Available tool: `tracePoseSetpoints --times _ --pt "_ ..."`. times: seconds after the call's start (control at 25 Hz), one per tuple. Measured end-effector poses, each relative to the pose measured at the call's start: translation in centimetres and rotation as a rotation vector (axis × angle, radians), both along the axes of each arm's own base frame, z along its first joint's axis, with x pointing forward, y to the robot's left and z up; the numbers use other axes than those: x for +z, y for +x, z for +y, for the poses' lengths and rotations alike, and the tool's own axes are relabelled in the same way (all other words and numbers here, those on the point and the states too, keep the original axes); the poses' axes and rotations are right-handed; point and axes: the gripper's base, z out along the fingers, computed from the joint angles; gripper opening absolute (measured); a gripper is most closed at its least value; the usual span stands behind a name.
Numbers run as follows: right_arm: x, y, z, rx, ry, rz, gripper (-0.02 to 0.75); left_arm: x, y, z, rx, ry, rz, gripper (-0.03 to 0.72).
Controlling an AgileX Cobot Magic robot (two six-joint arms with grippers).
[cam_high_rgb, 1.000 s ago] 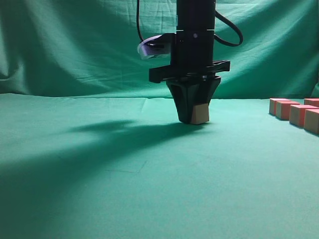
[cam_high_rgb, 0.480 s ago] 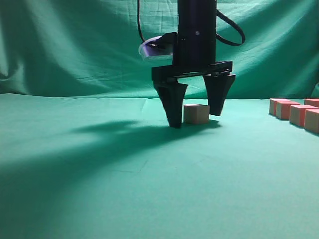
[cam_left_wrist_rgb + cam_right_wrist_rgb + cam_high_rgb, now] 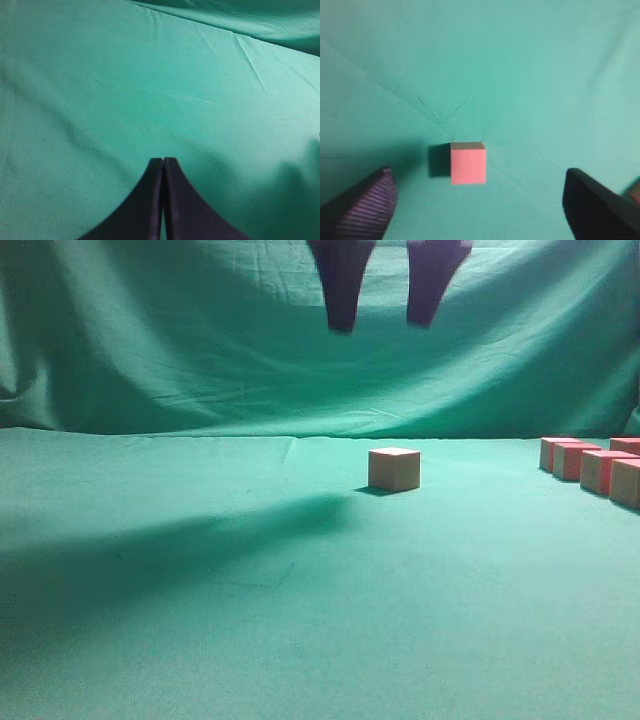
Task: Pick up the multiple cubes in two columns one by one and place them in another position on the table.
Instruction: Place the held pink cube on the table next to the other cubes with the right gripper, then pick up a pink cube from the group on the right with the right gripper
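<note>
Nearest the exterior camera, the green-clothed worktop (image 3: 200,640) is lying bare and shadowed. Past that, near the middle, a single cube (image 3: 394,469) is sitting flat on the cloth, tan on the sides facing this camera, touching nothing. Off at the right edge, well apart from it, the other cubes (image 3: 596,466) are standing in rows, red and tan faces showing. High above the lone cube, at the top of the picture, the right claw (image 3: 385,315) is hanging with its two dark fingers standing wide apart and nothing between them. Behind everything, the draped green backdrop (image 3: 150,340) is hanging.

From the right wrist, the same cube is showing a pink top, lying between the spread fingertips (image 3: 360,207) far below them. From the left wrist, the left claw (image 3: 163,162) is hovering over bare cloth with its fingers pressed together, gripping nothing.
</note>
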Motion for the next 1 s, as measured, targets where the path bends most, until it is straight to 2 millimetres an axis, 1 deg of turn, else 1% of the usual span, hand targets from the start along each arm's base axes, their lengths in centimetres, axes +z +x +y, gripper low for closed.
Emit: tracePoseSetpoints --times 0.04,0.08,0.16,0.2,0.24,0.28,0.32,0.36,0.52,0.72,0.8,1.0 --pt "1.5 -0.5 -0.3 -0.007 0.02 -0.028 0.626 0.0 0.0 0.0 0.0 0.0 0.0 0.0" --pt "2.9 -1.1 -0.7 -0.016 0.038 -0.052 0.617 0.0 0.0 0.0 0.0 0.0 0.0 0.0" --pt "5.0 -2.4 -1.5 -0.027 0.062 -0.083 0.619 0.0 0.0 0.0 0.0 0.0 0.0 0.0" --pt "6.1 -3.2 -2.0 -0.031 0.073 -0.097 0.574 0.0 0.0 0.0 0.0 0.0 0.0 0.0" --pt "7.0 -4.1 -2.5 -0.033 0.082 -0.11 0.585 0.0 0.0 0.0 0.0 0.0 0.0 0.0" --pt "7.3 -4.9 -3.0 -0.034 0.08 -0.107 0.585 0.0 0.0 0.0 0.0 0.0 0.0 0.0" --pt "7.7 -5.8 -3.6 -0.036 0.079 -0.107 0.534 0.0 0.0 0.0 0.0 0.0 0.0 0.0" --pt "8.0 -6.7 -4.2 -0.038 0.07 -0.106 0.528 0.0 0.0 0.0 0.0 0.0 0.0 0.0" --pt "7.7 -9.5 -6.5 -0.082 0.018 -0.096 0.534 0.0 0.0 0.0 0.0 0.0 0.0 0.0" --pt "5.5 -11.7 -9.3 -0.198 -0.086 -0.074 0.534 0.0 0.0 0.0 0.0 0.0 0.0 0.0" --pt "4.7 -12.0 -10.9 -0.267 -0.101 -0.055 0.534 0.0 0.0 0.0 0.0 0.0 0.0 0.0" --pt "1.9 -12.0 -16.5 -0.497 -0.132 0.049 0.534 0.0 0.0 0.0 0.0 0.0 0.0 0.0"
